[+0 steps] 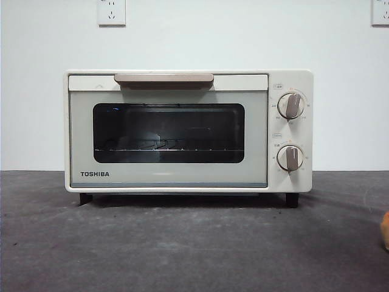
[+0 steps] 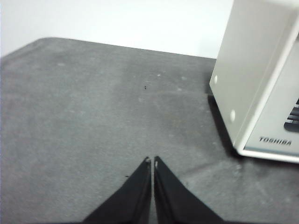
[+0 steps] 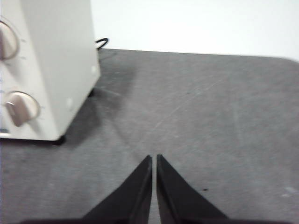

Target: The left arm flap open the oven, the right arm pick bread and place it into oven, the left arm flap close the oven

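The cream-white oven [image 1: 285, 79] stands in the middle of the front view with its glass door [image 1: 168, 132] shut, the beige handle [image 1: 163, 78] on top and the wire rack [image 1: 164, 146] bare inside. Only an orange sliver of the bread [image 1: 385, 231] shows, at the right edge on the table. My left gripper [image 2: 152, 161] is shut and holds nothing; it hovers over the mat to the left of the oven [image 2: 252, 84]. The right gripper [image 3: 154, 157] is likewise shut and holds nothing, off the knob side of the oven [image 3: 56, 60]. Neither arm shows in the front view.
Dark grey mat [image 1: 182, 243] covers the table in front of and beside the oven. Two beige knobs [image 1: 291, 105] sit on the oven's right panel. A black cable [image 3: 102, 43] runs behind the oven. Wall sockets [image 1: 111, 11] hang on the white wall.
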Robot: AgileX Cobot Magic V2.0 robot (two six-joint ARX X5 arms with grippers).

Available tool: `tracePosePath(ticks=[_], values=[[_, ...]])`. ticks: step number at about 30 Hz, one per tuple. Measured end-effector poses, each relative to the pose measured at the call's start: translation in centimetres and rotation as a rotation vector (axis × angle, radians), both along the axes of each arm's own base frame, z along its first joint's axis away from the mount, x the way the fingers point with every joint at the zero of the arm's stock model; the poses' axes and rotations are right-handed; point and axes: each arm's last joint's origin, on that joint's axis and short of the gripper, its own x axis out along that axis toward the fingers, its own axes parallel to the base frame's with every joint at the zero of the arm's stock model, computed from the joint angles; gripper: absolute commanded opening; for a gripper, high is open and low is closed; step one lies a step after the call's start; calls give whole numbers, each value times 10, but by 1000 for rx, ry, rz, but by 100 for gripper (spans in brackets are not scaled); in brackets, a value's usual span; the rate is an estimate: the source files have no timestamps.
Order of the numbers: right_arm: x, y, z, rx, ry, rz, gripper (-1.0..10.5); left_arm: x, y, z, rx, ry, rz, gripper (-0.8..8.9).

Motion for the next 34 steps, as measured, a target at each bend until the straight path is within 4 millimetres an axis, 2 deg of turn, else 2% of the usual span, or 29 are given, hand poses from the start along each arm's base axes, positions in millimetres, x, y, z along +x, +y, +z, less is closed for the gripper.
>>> tracePosePath(ticks=[6,9,15,22,26,34], values=[[0,2,5,182,-17,57,12,0,-1,4,-132,-30,-19,17],[-3,2,21,251,-46,53,12,0,-1,14,-200,-33,-12,17],[-14,2,71,333,-102,55,12,-2,-1,69,-270,-109,-13,17],[-21,4,130,354,-90,122,12,12,-3,134,-285,-52,-38,17],[-21,6,166,306,-65,177,12,23,-7,175,-284,-53,-141,17],[-18,10,216,210,22,320,12,36,-23,228,-185,44,-400,17]])
